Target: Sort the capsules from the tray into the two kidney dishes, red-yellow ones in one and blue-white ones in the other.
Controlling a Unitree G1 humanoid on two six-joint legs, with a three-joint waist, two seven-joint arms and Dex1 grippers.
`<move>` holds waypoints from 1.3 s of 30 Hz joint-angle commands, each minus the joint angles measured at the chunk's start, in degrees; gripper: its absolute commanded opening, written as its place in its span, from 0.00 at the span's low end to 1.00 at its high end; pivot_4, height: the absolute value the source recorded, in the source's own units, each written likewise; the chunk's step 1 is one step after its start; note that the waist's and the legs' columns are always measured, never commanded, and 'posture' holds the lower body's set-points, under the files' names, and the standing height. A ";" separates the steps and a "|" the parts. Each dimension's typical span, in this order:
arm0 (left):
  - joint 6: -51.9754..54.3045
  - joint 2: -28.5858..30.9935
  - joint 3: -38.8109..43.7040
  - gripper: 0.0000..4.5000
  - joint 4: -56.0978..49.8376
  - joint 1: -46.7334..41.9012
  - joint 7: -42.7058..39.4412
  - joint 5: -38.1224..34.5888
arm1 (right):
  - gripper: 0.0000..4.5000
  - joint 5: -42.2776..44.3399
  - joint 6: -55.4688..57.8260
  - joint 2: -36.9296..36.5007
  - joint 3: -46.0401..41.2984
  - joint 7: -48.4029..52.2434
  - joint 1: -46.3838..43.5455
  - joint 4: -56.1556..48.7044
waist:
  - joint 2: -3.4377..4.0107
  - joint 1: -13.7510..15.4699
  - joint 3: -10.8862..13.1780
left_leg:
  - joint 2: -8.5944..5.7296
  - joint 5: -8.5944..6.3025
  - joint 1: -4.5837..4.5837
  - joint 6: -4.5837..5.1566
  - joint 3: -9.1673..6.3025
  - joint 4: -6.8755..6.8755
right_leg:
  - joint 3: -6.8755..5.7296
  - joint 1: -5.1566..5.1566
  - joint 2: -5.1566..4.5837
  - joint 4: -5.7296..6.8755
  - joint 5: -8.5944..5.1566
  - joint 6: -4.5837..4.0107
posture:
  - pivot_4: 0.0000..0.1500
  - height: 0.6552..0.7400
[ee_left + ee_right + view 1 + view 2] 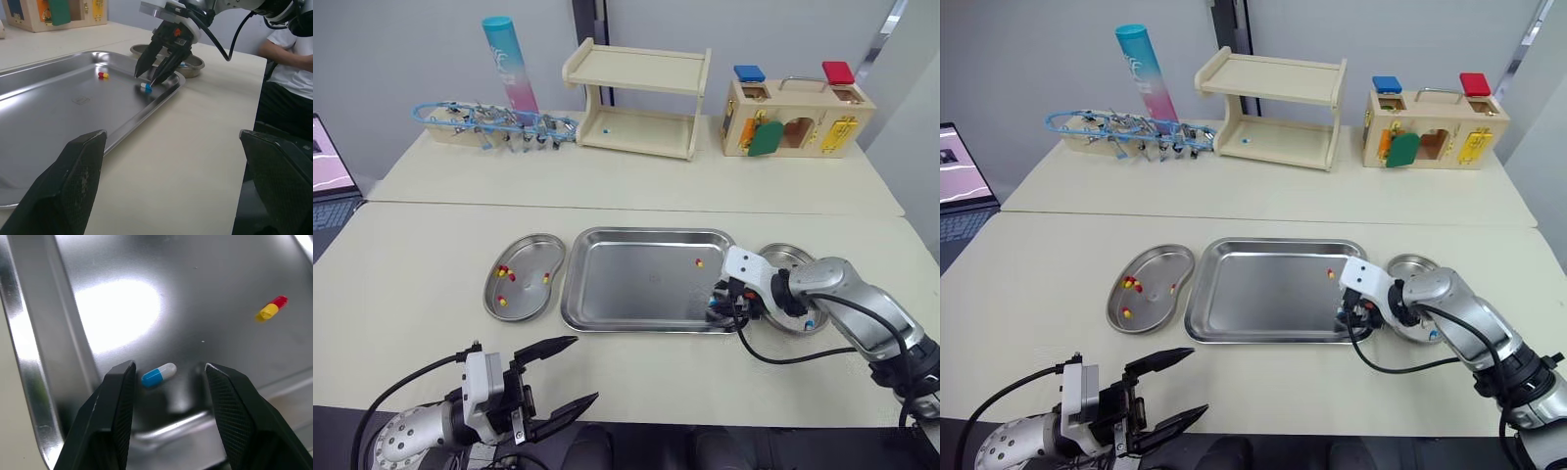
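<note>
right gripper (167,368) spread, straddling blue-white capsule (159,374) in tray (636,279) corner; next: pinch it, lift to kidney dish (783,258) beside tray; left gripper (583,369) spread, idle

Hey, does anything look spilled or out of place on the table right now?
Nothing spilled: the capsules lie in the tray, left dish and right dish. One oddity: a small blue speck on the lower board of the shelf, maybe a stray capsule, too small to tell.

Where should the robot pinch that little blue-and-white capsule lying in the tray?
Probably across its middle, coming straight down from above. The blue-white capsule lies flat on the tray floor near the rim, so its rounded long sides are free. The open right gripper straddles it.
</note>
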 commanded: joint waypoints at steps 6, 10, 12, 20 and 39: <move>-0.59 0.30 -1.00 1.00 -1.71 -0.04 0.19 -0.24 | 0.55 -2.55 -0.55 0.21 1.21 2.06 -1.97 -0.13 | 0.00 0.00 0.00 | 0.00 0.00 0.00 0.00 0.01 0.00 | 0.01 0.00 0.00 0.01 0.00 0.00 | 1.00 1.00; -0.63 0.27 -1.32 1.00 -1.84 0.02 0.47 -0.16 | 0.55 -3.44 -0.43 0.29 1.84 2.63 -1.88 -0.20 | 0.00 -0.01 0.00 | 0.00 0.00 0.00 0.00 0.00 0.00 | 0.00 -0.01 0.00 0.01 0.00 0.00 | 1.00 1.00; -0.62 0.22 -1.39 1.00 -1.91 0.07 0.57 -0.10 | 0.55 -3.88 -0.67 0.27 2.13 2.87 -1.82 -0.20 | 0.00 0.00 0.00 | 0.00 0.00 0.00 0.00 0.00 0.00 | 0.01 -0.01 0.00 0.00 0.00 0.00 | 1.00 1.00; -0.68 0.22 -1.78 1.00 -2.00 0.19 1.01 0.13 | 0.55 -5.37 -1.15 0.82 2.54 3.56 -1.58 0.09 | 0.00 0.00 0.00 | 0.00 0.00 0.00 0.00 0.00 0.00 | 0.01 0.00 0.00 0.01 0.00 0.00 | 1.00 1.00; -0.64 0.36 -2.30 1.00 -1.72 0.00 1.77 0.50 | 0.01 -7.86 -5.51 1.58 3.20 4.84 -1.39 1.03 | 0.00 -0.01 0.00 | 0.00 0.00 0.02 0.00 0.00 0.00 | 0.01 0.01 0.00 0.01 0.00 0.00 | 1.00 1.00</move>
